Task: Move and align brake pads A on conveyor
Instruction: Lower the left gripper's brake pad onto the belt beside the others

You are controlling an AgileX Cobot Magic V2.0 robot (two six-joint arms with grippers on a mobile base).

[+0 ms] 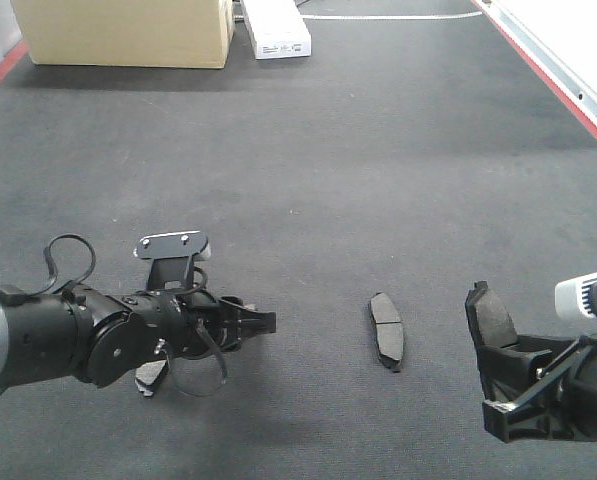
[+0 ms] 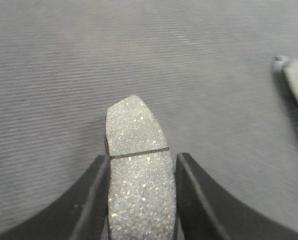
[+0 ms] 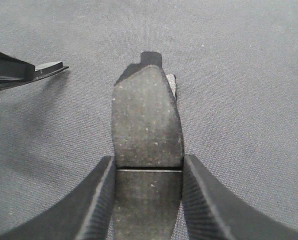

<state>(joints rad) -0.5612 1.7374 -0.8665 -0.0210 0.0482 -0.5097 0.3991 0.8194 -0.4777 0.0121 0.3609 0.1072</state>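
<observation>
1. Nearest the front camera, the right gripper [image 1: 498, 375] has its fingers clamped on a brake pad [image 1: 486, 325], which stands upright out of the jaws, above the conveyor [image 1: 378, 180]. In the right wrist view this held pad [image 3: 146, 120] sits square between both fingers, its groove level with their tips, likely so it can be set down in line.
2. At the left side, the left gripper [image 1: 253, 322] reaches toward the middle. Its wrist view shows the fingers closed against the sides of a second pad [image 2: 139, 170], friction face up. That pad is lifted.
3. Between the two arms, a third pad [image 1: 386, 332] lies on the belt, lengthwise away from the camera, apparently as the reference for the row.
4. Under the left arm, a fourth dark piece [image 1: 150, 378] peeks out, mostly hidden.
</observation>
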